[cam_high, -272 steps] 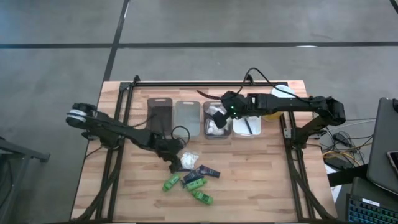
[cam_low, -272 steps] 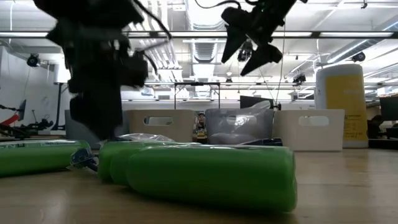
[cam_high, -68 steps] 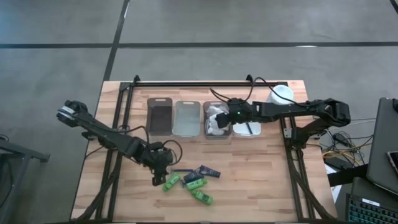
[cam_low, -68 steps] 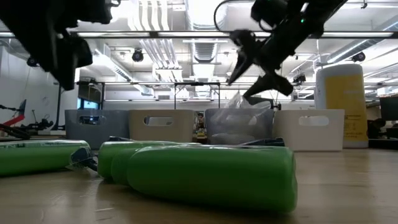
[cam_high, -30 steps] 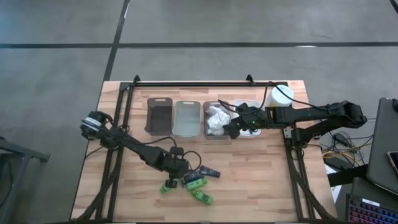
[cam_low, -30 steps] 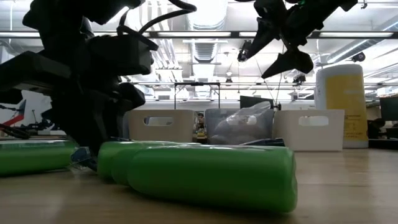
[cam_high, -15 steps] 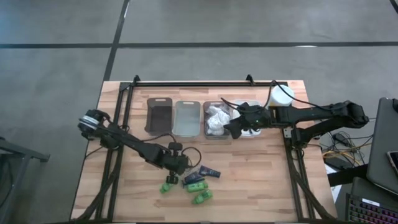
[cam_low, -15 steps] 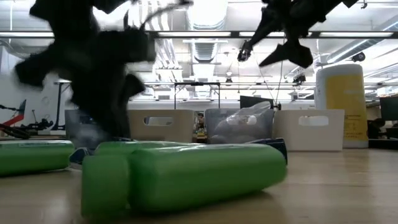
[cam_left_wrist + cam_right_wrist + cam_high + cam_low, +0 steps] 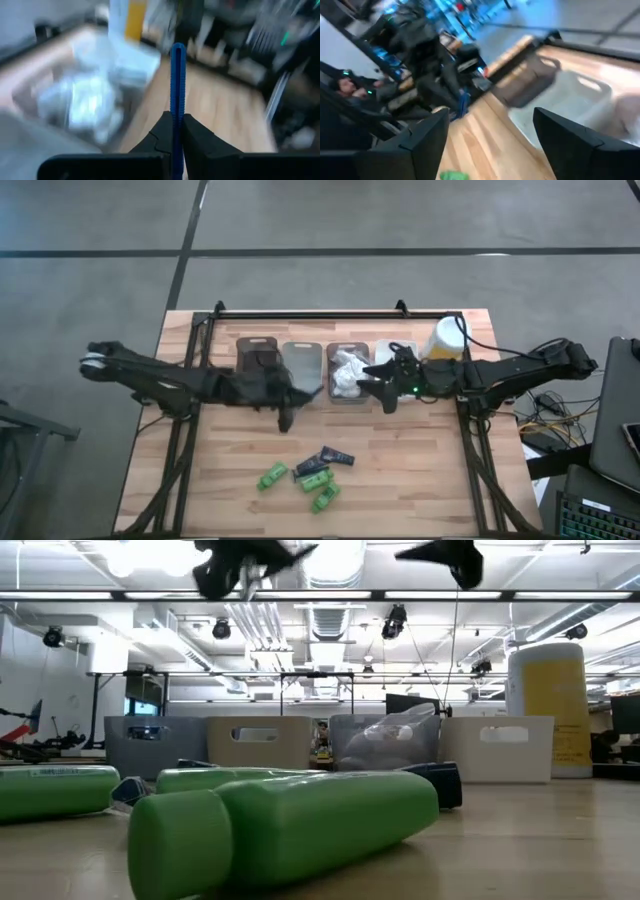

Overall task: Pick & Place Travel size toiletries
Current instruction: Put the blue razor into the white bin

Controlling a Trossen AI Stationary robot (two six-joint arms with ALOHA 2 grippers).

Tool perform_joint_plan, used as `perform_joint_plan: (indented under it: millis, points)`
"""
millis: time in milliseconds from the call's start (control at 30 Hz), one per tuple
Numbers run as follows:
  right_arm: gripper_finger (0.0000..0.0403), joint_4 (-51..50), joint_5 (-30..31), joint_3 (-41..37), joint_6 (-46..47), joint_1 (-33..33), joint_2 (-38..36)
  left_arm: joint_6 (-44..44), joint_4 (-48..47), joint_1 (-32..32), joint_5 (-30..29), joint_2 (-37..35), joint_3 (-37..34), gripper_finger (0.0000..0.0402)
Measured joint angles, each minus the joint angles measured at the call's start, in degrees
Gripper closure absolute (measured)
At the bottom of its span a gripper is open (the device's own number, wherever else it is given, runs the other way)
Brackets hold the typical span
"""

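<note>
My left gripper [image 9: 298, 394] hovers over the near end of the clear tray [image 9: 302, 365], shut on a thin blue stick [image 9: 177, 75]. My right gripper [image 9: 384, 394] is open and empty in the air by the near end of the tray of white packets [image 9: 347, 370]; its fingers stand wide apart in the right wrist view [image 9: 490, 135]. Three green bottles [image 9: 315, 479] and two dark tubes [image 9: 336, 455] lie on their sides on the wooden table. The low view shows the nearest green bottle [image 9: 290, 825] close up. My left gripper pinches the blue stick between its two fingers, at its near part [image 9: 177, 119]. The stick lies along the fingers and reaches on past their tips. It is lifted clear of the table and the trays.
Four trays stand in a row at the far side: a dark one [image 9: 258, 363], the clear one, the one with packets, and a white one [image 9: 396, 365]. A tall yellow cylinder with white cap [image 9: 447, 338] stands at the far right. Bare wood lies right of the bottles.
My left gripper has gone up from the heap of bottles and tubes and toward the far edge, over the trays, carrying the blue stick. The nearest green bottle has turned about on the table. My right gripper has gone up a little.
</note>
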Motion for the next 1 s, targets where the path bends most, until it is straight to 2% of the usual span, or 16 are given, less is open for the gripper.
perform_joint_plan:
  millis: [200,333,600,767,1000]
  points:
    - [0.0089,15.6,0.5,0.1,-6.1,0.5,4.2,1.1,11.9,3.7,5.7,-2.7,-0.2,0.0382]
    - [0.0075,20.3,0.4,1.0,-9.0,0.4,7.7,0.7,20.5,5.1,9.5,-0.7,-0.2,0.0382]
    - [0.0066,16.5,0.3,7.3,-13.1,0.3,11.7,-3.2,28.1,5.6,13.0,4.9,-0.2,0.0382]
    - [0.0083,8.5,0.3,9.9,-13.0,0.1,11.6,-3.3,32.6,5.6,13.0,6.0,-0.1,0.0381]
    - [0.0105,8.3,-0.1,11.5,-15.3,0.1,11.8,-2.7,33.6,5.5,15.5,6.7,-0.1,0.0382]
